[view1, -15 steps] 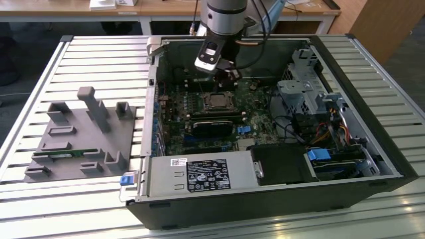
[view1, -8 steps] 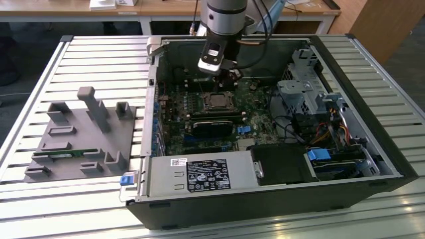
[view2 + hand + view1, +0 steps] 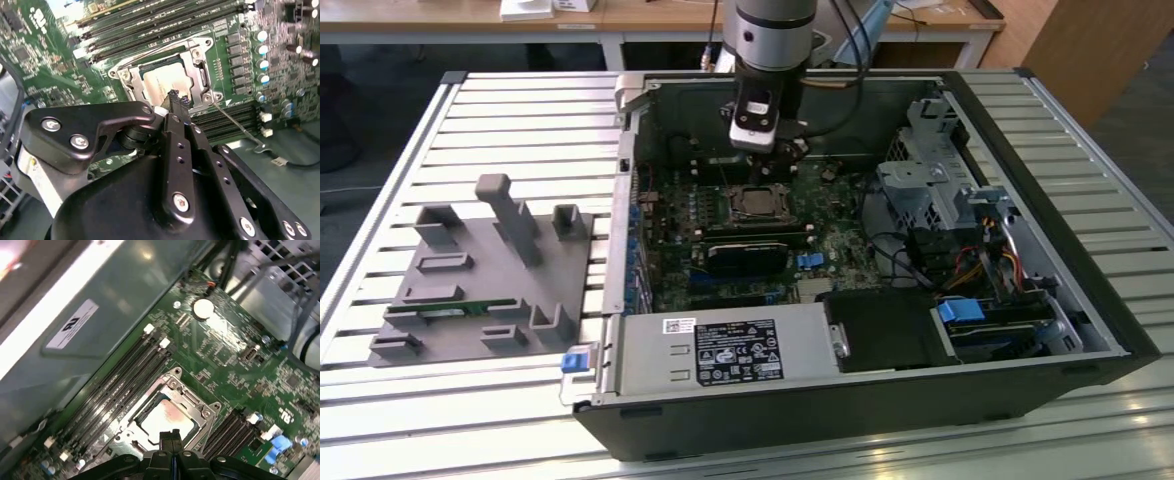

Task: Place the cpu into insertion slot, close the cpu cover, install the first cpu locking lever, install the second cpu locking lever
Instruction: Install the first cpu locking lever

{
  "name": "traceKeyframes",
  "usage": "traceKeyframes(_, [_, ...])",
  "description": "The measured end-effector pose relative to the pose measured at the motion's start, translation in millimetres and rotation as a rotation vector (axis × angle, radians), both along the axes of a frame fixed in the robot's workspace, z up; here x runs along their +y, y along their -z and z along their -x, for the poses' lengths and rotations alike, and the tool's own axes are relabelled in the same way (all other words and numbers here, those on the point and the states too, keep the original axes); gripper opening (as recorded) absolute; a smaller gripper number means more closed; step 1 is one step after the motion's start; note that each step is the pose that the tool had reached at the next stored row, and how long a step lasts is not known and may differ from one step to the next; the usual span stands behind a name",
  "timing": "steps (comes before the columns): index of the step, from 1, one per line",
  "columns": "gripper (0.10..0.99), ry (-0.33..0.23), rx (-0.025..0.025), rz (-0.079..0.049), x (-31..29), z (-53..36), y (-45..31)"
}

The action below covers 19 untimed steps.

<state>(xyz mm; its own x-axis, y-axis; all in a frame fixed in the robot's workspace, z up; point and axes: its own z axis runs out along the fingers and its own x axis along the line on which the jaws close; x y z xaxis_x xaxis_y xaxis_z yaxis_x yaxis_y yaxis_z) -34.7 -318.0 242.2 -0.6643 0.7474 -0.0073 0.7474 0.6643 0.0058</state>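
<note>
Cpu (image 3: 167, 82) sits flat in the insertion slot (image 3: 148, 405), its dull metal top showing through the window of the cpu cover (image 3: 197, 55). Cover looks down over it, the frame lying on the chip's margins.

Handling, by judgement: the chip is light, stiff and smooth-topped, with a delicate underside. It would be taken by its edges only, and the frame now covers those. The cover is thin stiff plate, probably hinged, and best pressed on its rim rather than across the window.

Gripper (image 3: 175, 96) hangs just over one edge of the socket. Fingers are pressed together, with only a seam between them in the first wrist view, and nothing is held. Cannot tell whether the tip touches the frame.

A thin wire lever (image 3: 235, 122) runs out from one socket corner across the board, its hooked end lying well clear. It looks unlatched.

Around it: long black memory slots (image 3: 120, 385) flank the socket on two sides, with a row of capacitors (image 3: 260, 50) close by and a coin battery (image 3: 202, 307) further off. In the exterior view the power supply box (image 3: 720, 350) and the case walls hem in the board. A grey fixture tray (image 3: 480, 270) lies outside the case, on the exterior view's left.
</note>
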Motion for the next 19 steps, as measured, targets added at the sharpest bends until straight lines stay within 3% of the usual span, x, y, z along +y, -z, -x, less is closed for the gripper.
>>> traceKeyframes(6, [0.106, -0.110, 0.0000, 0.000, 0.0, 0.0, 0.3])
traceKeyframes(9, [0.106, -0.200, 0.0000, 0.000, 0.0, 0.0, 0.5])
traceKeyframes(19, [0.106, -0.371, 0.0000, 0.000, 0.0, 0.0, 0.6])
